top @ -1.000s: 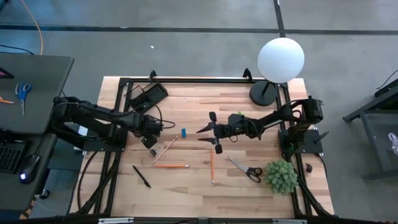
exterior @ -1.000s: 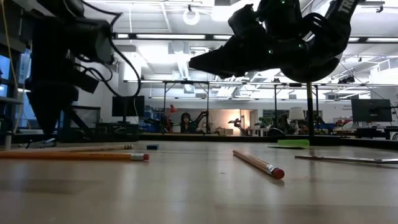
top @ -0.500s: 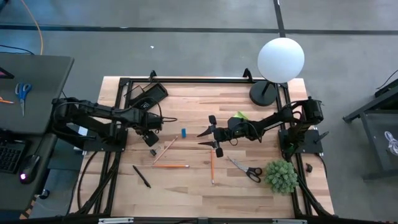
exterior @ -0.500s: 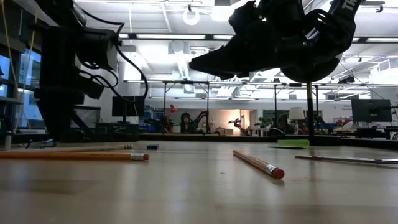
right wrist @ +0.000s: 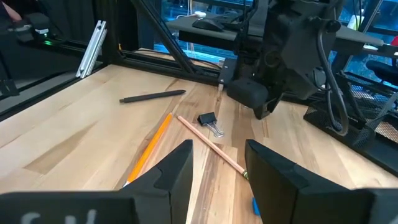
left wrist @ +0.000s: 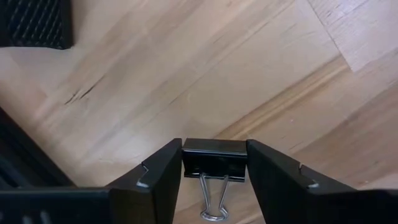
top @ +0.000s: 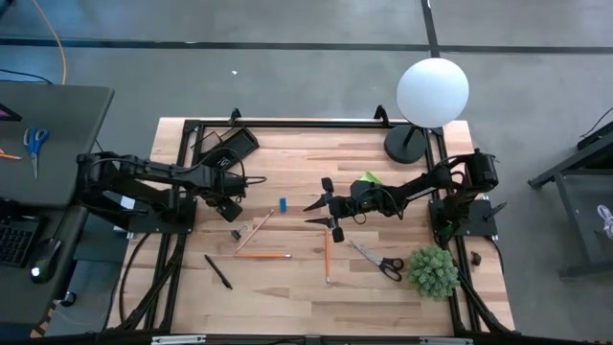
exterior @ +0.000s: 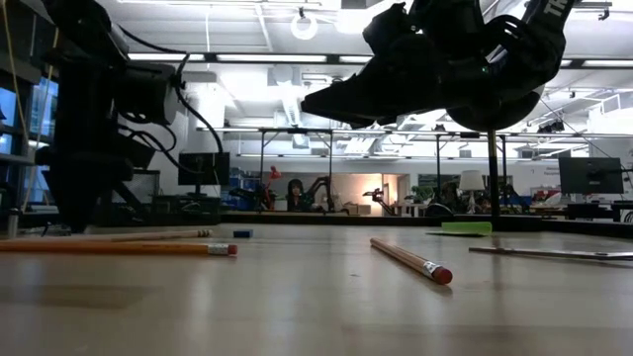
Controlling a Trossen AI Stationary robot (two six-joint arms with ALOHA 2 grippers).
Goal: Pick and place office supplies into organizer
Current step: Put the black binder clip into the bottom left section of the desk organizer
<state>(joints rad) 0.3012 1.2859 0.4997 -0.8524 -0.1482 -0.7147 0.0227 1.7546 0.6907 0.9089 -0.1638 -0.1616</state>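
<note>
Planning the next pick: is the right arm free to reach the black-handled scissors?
Likely yes: the scissors lie alone on bare wood near the open right gripper, nothing lying over them; the plant stands beside, apart.

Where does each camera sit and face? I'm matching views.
High view: overhead, straight down on the table; both arms show.
Low view: tabletop height, level toward the room; arms hang overhead.
Left wrist view: on the left arm, facing the wood; a binder clip sits between the open left gripper's fingers.
Right wrist view: on the right arm, facing the left arm; open right gripper shows.
Shared: orange pencil, in high, low and right wrist views.
</note>
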